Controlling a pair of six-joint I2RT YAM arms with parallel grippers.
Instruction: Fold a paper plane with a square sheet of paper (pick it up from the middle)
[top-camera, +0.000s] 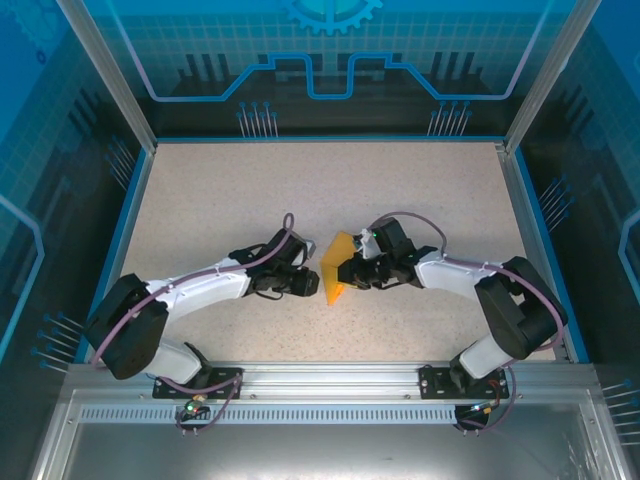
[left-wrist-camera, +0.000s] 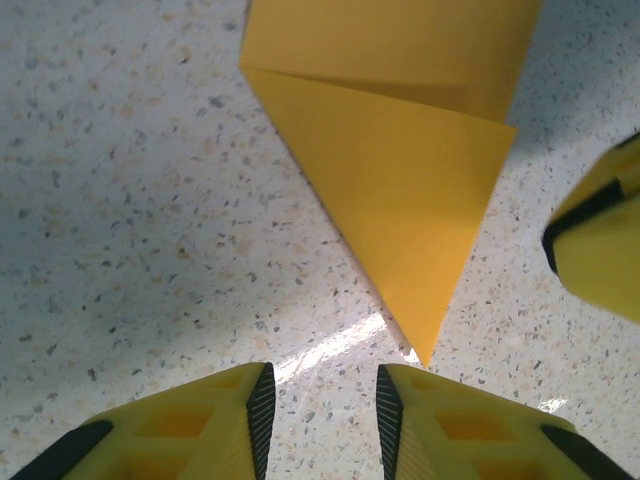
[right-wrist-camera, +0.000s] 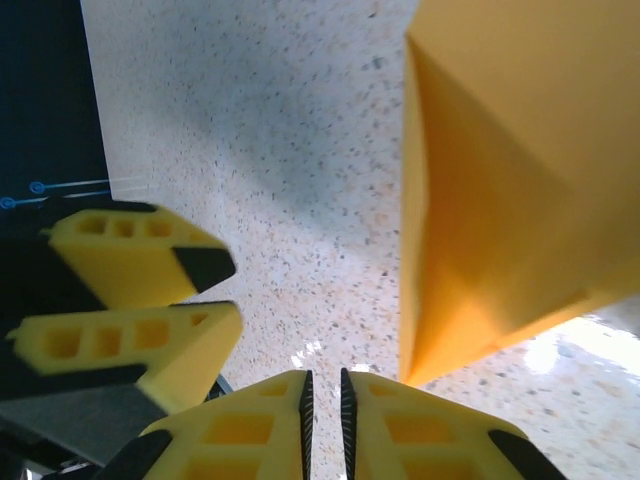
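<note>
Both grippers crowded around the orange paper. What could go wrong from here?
1. The left gripper and right gripper sit very close on either side of the folded orange paper, so their fingers could collide.
2. The paper's tip lies to one side of the left jaws' gap. Closing may miss it or push it away.
3. Neither gripper visibly clamps the paper, so the fold may spring open.

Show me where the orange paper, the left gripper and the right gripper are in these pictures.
orange paper (left-wrist-camera: 397, 190): left wrist view, on the folded triangular flap.
left gripper (left-wrist-camera: 320, 390): left wrist view, midway between its fingertips.
right gripper (right-wrist-camera: 323, 390): right wrist view, midway between its fingertips.
</note>
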